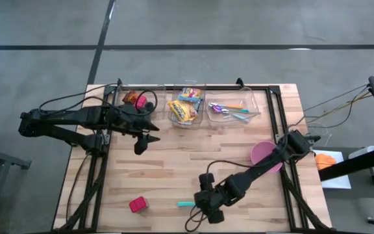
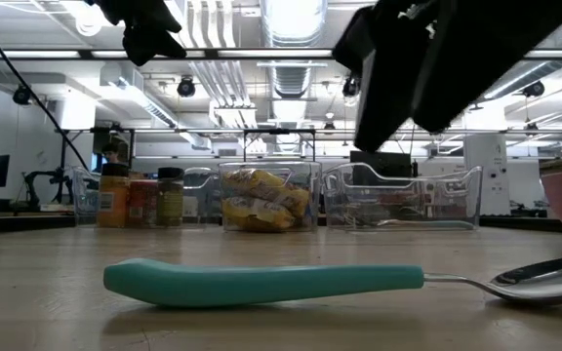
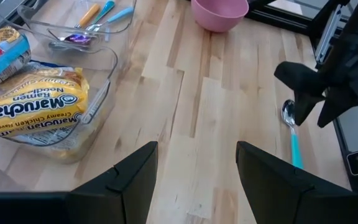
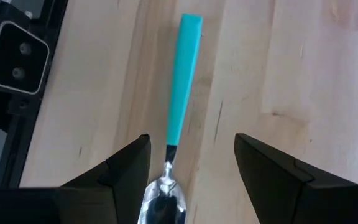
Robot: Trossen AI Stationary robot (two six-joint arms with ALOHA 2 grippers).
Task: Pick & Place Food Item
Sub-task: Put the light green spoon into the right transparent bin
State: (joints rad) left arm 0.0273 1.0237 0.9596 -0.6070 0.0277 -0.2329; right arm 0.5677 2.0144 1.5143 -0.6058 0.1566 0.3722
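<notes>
Spoon (image 4: 178,112) flat on table, beneath open right claw (image 4: 188,165)

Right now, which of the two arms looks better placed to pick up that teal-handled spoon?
The right. Its gripper hangs open directly above the teal-handled spoon, fingers either side. The left gripper waits far off by the ramen container.

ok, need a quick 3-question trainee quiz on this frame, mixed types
1. True or false: the right gripper holds the teal-handled spoon.
2. Which clear bin holds the ramen packets? A) the one with spice jars B) middle C) the one with utensils
3. Fill in: the pink bowl sits on the table's ___ side, seen from above.

Key: 1 false, its fingers stand open above the spoon; 2 B; 3 right.
</notes>
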